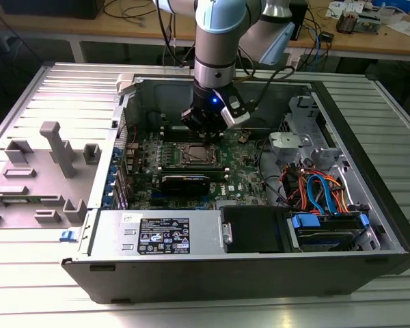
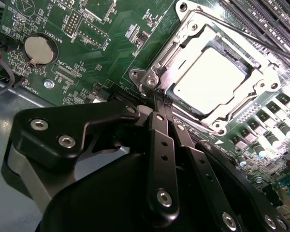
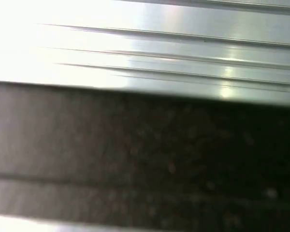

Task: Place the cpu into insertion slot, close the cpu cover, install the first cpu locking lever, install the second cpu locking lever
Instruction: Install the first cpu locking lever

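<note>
We see the flat, dull-silver square cpu (image 2: pixel 210 79) lying level in the insertion slot (image 2: pixel 183 36), framed by the thin metal cpu cover (image 2: pixel 253 72). Our black fingers (image 2: pixel 159 104) are pressed together at the socket's corner.

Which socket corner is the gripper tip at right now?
In the second wrist view, the gripper sits at the insertion slot corner nearest the round coin battery; the other three corners lie farther off, toward the memory slots.
</note>
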`<state>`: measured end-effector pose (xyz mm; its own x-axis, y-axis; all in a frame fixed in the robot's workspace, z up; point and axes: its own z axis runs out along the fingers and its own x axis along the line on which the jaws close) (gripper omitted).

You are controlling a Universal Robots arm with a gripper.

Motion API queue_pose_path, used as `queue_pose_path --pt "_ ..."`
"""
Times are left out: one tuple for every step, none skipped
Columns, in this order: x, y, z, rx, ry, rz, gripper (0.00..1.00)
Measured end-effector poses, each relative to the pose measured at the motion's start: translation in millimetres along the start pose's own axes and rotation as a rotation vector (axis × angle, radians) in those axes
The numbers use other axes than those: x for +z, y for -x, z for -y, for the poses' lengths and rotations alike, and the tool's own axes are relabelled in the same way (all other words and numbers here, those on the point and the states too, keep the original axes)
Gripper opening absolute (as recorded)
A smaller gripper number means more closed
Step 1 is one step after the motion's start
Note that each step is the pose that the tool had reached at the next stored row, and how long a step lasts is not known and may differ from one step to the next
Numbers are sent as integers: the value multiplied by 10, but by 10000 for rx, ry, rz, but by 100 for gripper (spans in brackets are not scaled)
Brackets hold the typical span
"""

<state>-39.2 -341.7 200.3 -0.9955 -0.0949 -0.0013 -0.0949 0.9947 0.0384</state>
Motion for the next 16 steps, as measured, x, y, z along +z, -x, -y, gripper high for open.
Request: queue_pose_path --pt "-3 -1 1 -1 -1 -2 11" --pt "-6 -1 0 0 -4 -2 11" --pt "-14 -1 -4 2 -1 -1 11" --pt "-23 0 -5 2 4 1 11" --pt "-43 1 -10 2 26 10 11" --pt "-77 1 -10 3 9 3 11" --pt "-124 -1 -9 3 1 0 11" --pt "-147 0 -11 2 2 0 11" --pt "-156 0 -10 2 2 0 11" --pt "-157 -1 -3 2 1 -1 11" --pt "-157 -2 8 5 2 0 11" --pt "-158 -4 25 8 1 0 11" --pt "-159 -5 36 8 0 -1 11" --pt "-159 -5 38 8 1 -1 11" --pt "-159 -5 38 9 0 -1 11" --pt "-159 -5 38 9 1 -1 11"
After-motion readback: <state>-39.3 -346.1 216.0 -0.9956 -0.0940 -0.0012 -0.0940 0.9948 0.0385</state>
